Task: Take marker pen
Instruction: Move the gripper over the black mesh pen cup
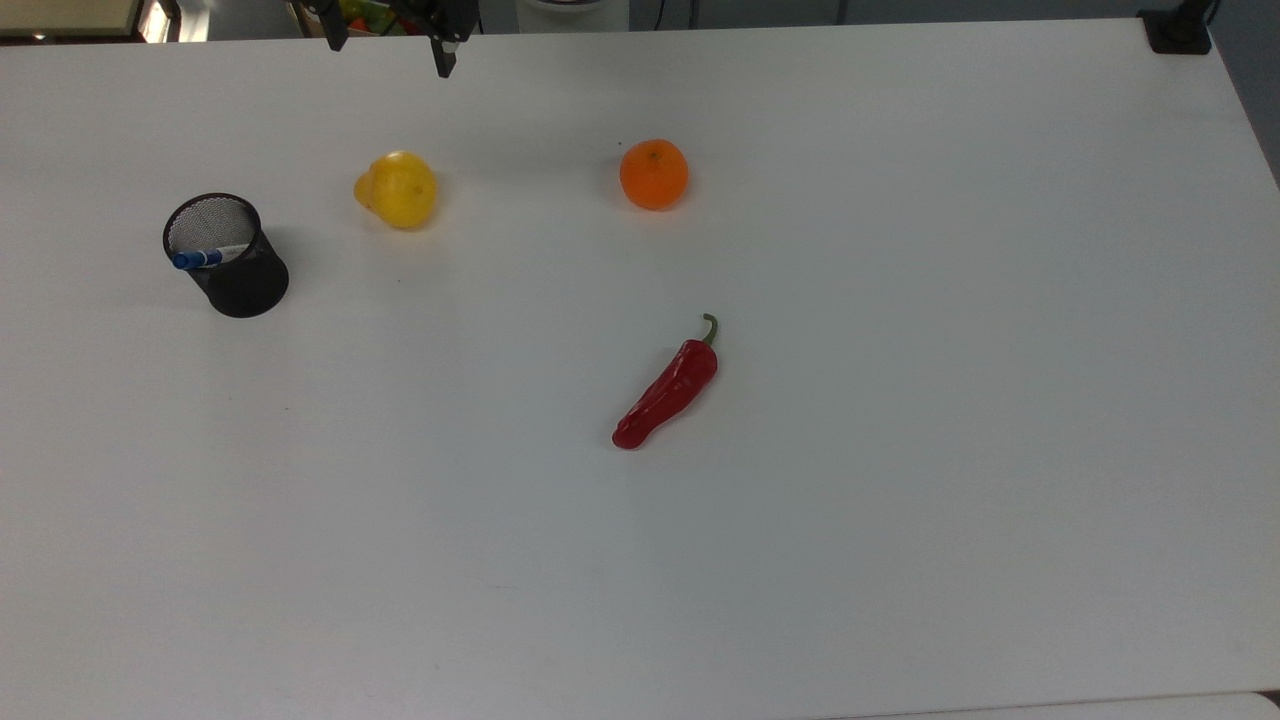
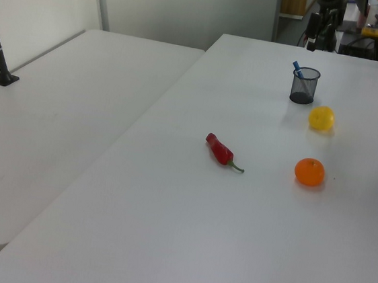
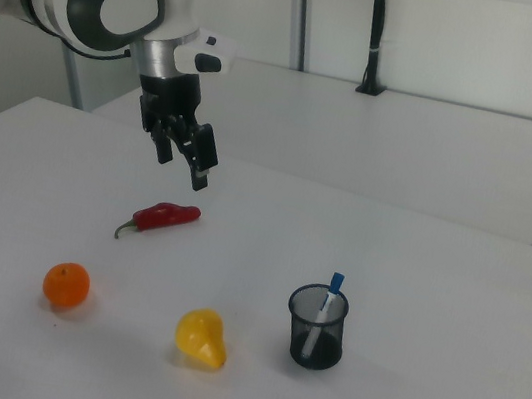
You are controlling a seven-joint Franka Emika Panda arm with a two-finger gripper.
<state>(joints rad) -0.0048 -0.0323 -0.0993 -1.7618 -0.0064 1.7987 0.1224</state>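
My gripper (image 3: 183, 158) hangs open and empty above the table — the marker pen (image 3: 329, 302) stands roughly upright in the black mesh cup (image 3: 316, 327), toward the right view's lower right.

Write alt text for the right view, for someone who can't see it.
A robot arm's open gripper hangs above a white table. Below it lie a red pepper, an orange and a yellow pear; a marker pen stands in a black mesh cup.
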